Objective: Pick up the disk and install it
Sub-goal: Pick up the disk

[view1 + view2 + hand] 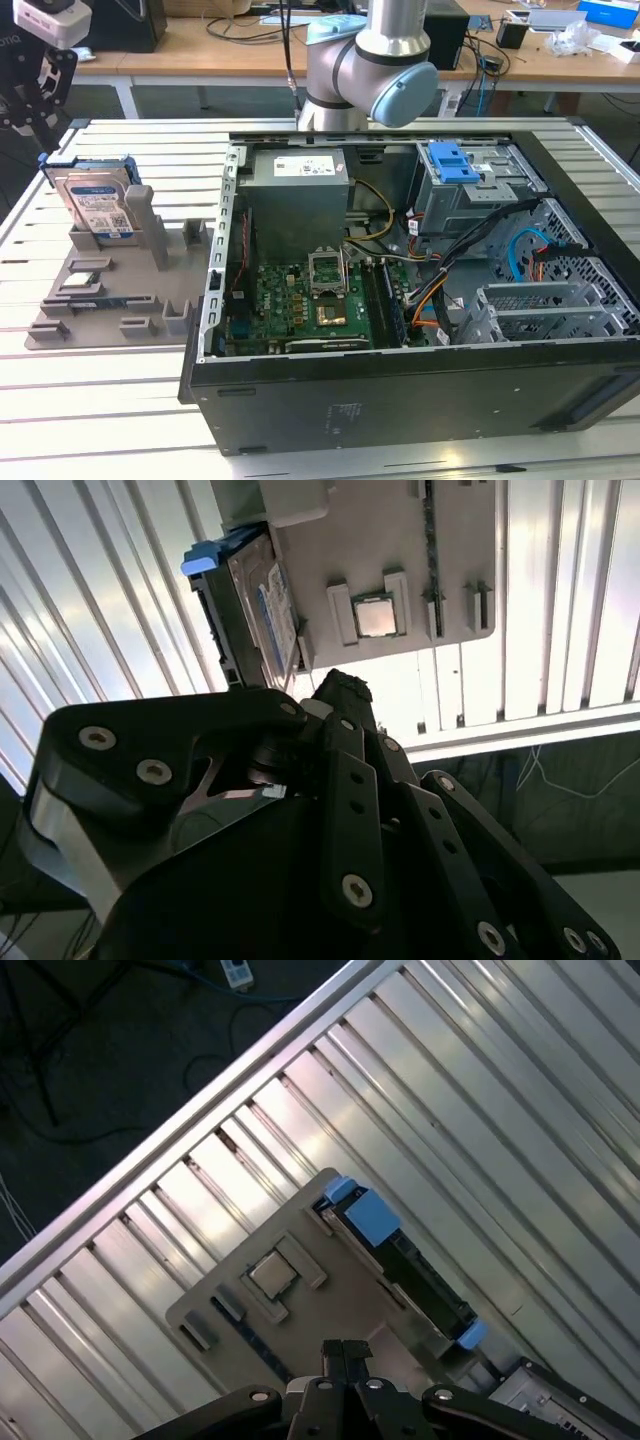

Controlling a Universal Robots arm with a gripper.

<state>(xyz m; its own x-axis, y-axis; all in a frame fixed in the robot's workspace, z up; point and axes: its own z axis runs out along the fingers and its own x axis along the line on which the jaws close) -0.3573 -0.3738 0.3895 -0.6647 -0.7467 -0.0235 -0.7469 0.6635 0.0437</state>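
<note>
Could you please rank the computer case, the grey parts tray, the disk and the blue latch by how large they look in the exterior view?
Largest to smallest:
1. computer case, by far
2. grey parts tray
3. disk, standing on that tray
4. blue latch inside the case

The disk [98, 200] is silver with a white-and-blue label [106, 216] and blue bracket [85, 160]. Beside the disk, the case [400, 405] is black, its board [295, 300] green.

Counting now: one flat silver metal hard drive in a blue plastic bracket [98, 205]. One grey plastic holder tray [100, 310], one small square silver chip [376, 615] in it. One open black metal computer case [400, 400], holding one green circuit board [290, 305], one grey metal box [298, 190], one blue ridged plastic latch [450, 162].
</note>
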